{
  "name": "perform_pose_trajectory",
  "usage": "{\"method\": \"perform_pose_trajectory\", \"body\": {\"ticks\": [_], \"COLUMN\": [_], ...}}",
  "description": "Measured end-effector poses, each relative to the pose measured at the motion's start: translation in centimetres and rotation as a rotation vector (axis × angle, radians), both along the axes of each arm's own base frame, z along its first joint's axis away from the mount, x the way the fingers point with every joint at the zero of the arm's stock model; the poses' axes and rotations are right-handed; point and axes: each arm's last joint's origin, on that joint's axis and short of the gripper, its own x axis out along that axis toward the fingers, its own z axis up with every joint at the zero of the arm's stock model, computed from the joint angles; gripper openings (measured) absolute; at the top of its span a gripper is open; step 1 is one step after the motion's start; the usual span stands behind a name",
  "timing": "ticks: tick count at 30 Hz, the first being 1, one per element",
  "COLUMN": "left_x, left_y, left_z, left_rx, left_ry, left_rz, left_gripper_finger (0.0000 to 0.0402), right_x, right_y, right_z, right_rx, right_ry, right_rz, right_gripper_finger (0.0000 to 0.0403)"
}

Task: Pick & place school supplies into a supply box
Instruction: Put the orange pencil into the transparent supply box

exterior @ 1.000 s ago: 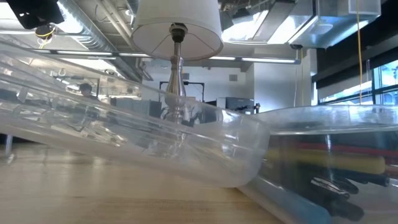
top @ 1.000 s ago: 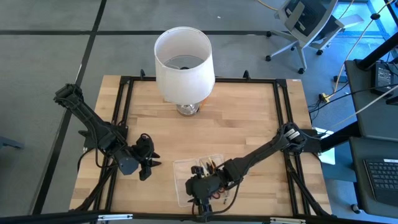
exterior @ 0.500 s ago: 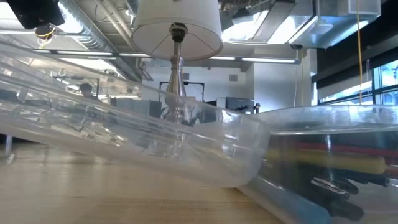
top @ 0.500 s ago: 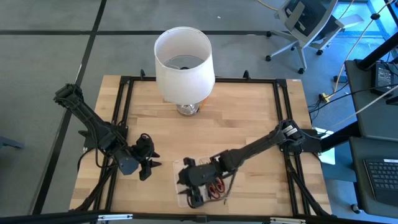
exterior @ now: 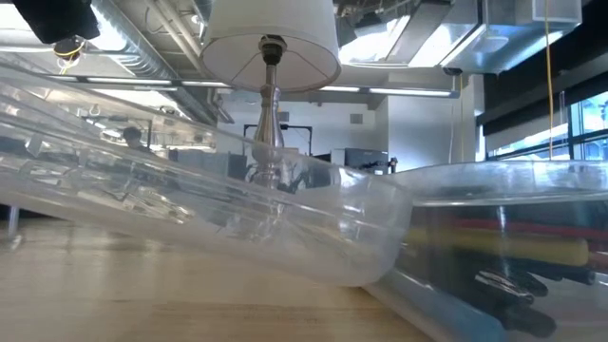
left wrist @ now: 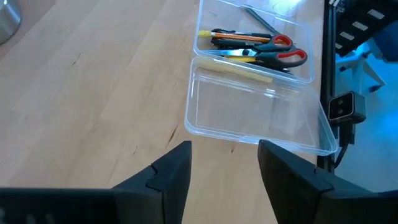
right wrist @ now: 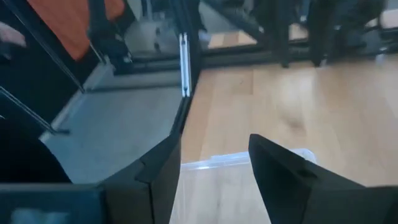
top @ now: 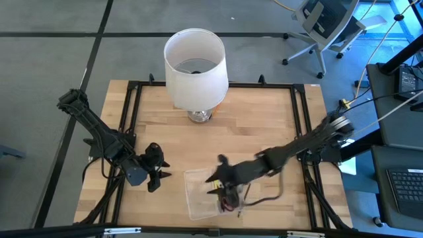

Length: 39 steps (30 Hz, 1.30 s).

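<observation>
The clear supply box (left wrist: 255, 118) lies open near the table's near edge, its empty lid half (top: 198, 198) toward the left. The other half holds the school supplies (left wrist: 249, 46): red-handled scissors (left wrist: 283, 50) and pens, orange, black and yellow. In the low view the pens (exterior: 503, 252) show through the box wall. My right gripper (top: 217, 177) hovers open over the box's far edge; its wrist view shows the box rim (right wrist: 249, 158) between its fingers. My left gripper (top: 155, 173) waits open left of the box, pointing at it (left wrist: 224, 165).
A tall lamp with a white cylindrical shade (top: 195, 66) stands at the middle of the table's far side, on a metal base (top: 199, 116). A black frame (top: 301, 119) runs around the wooden table. Bare wood (top: 251, 139) lies between the lamp and the box.
My right gripper has moved from over the box's near end toward the far edge and up, turning as it went; its arm has swung and stretched out. The box and supplies have stayed in place.
</observation>
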Motion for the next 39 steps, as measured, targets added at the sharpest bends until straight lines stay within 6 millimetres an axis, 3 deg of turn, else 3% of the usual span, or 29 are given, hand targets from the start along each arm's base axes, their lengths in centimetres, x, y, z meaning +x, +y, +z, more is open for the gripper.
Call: {"method": "perform_pose_trajectory", "body": {"ticks": [4, 8, 16, 23, 31, 39], "left_x": [0.1, 0.1, 0.6, 1.3, 2.4, 3.9], "left_y": [0.1, 0.2, -0.2, -0.4, 0.0, 0.8], "left_z": [0.0, 0.1, 0.6, 1.3, 1.6, 0.8], "left_rx": [0.019, 0.042, -0.01, 0.005, 0.1, 0.121], "left_ry": [-0.018, -0.038, -0.106, -0.252, -0.415, -0.403], "left_rz": [0.02, 0.045, 0.049, 0.157, 0.375, 0.456], "left_gripper_finger": [0.0178, 0.0176, 0.0177, 0.0174, 0.0176, 0.0175], "right_x": [-4.1, -7.0, -10.1, -12.9, -14.0, -13.9], "right_y": [-2.2, -4.0, -7.1, -11.9, -16.6, -20.1], "right_z": [-0.1, -0.9, -1.3, -1.9, -1.4, -2.1], "right_rx": [0.078, 0.123, 0.054, -0.027, -0.193, -0.268], "right_ry": [-0.058, -0.035, -0.012, 0.161, 0.158, 0.21], "right_rz": [-0.06, -0.156, -0.19, -0.251, -0.304, -0.281], "right_gripper_finger": [0.0194, 0.0194, 0.0194, 0.0194, 0.0194, 0.0194]}}
